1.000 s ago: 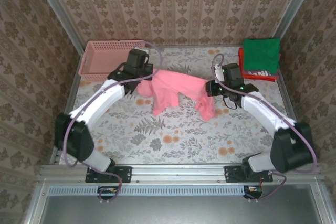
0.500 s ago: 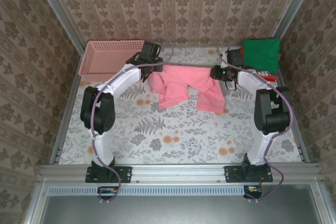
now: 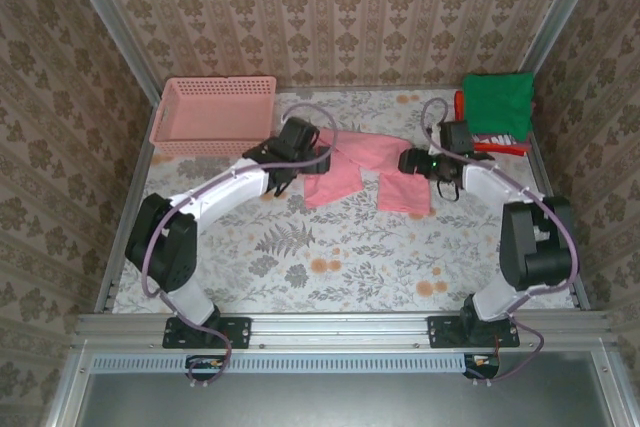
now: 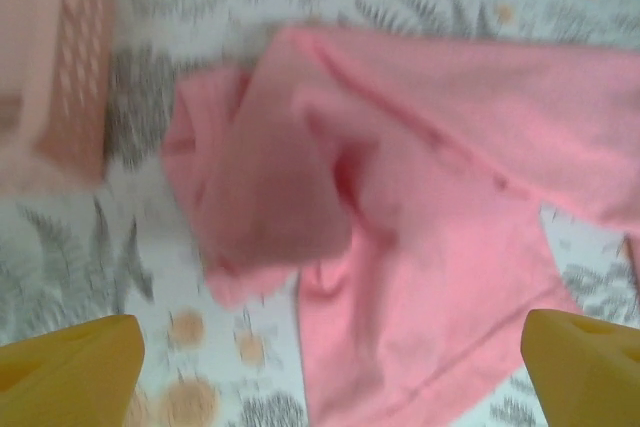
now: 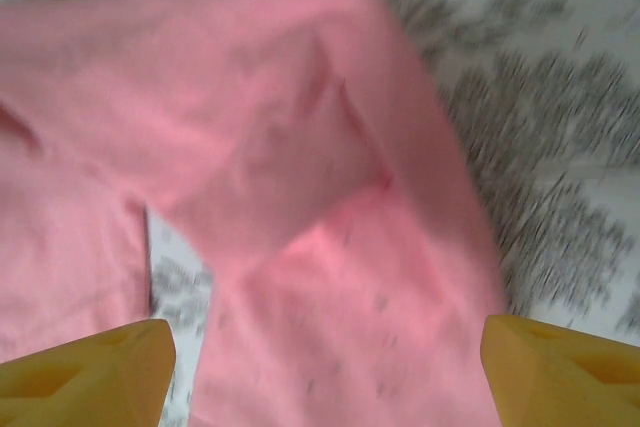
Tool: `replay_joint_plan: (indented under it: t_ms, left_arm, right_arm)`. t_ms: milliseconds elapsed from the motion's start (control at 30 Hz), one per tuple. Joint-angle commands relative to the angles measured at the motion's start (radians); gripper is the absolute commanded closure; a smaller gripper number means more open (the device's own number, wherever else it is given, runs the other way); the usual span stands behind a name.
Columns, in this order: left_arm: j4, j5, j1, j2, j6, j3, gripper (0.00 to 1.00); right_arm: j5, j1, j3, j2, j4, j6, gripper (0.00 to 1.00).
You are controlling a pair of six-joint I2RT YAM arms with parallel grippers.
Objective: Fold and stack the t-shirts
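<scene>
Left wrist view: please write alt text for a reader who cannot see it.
A crumpled salmon-pink t-shirt lies on a floral-patterned table, blurred, below the open left tool. A pink lattice basket sits at the upper left edge.

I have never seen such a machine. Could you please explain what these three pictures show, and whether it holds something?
The left arm and the right arm are robot arms bolted at the near edge of the table. The wide picture looks down from above and behind them. The two close pictures come from cameras on the wrists; the yellow tips there belong to each arm's jaws. A pink t-shirt lies on the table between the arms. Both jaws stand open over it, gripping nothing. At the back are a pink basket and folded shirts, green on top.
</scene>
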Motion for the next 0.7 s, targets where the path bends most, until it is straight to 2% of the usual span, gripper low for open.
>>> replay_joint_plan:
  t_ms: [0,200,333,533,600,667]
  left_arm:
    - [0.03,-0.049,-0.01,-0.009,-0.2,-0.09,0.11]
    - [0.055,0.019,-0.013,0.073,-0.302,-0.103,0.35]
    - [0.068,0.091,-0.005,0.142,-0.338,-0.076,0.38]
    - [0.084,0.127,-0.003,0.224,-0.36,-0.054,0.46]
    - [0.092,0.156,0.005,0.246,-0.374,-0.055,0.49]
    - [0.1,0.162,0.009,0.259,-0.382,-0.06,0.56]
  right_arm:
    - [0.061,0.055,-0.094,-0.073,0.015,0.045,0.2]
    - [0.07,0.142,-0.152,-0.086,0.035,0.079,0.21]
    - [0.088,0.192,-0.114,-0.009,0.004,0.056,0.23]
    - [0.199,0.255,-0.048,0.078,-0.061,0.077,0.47]
    - [0.233,0.271,-0.032,0.096,-0.074,0.074,0.5]
    - [0.246,0.279,-0.015,0.123,-0.081,0.071,0.5]
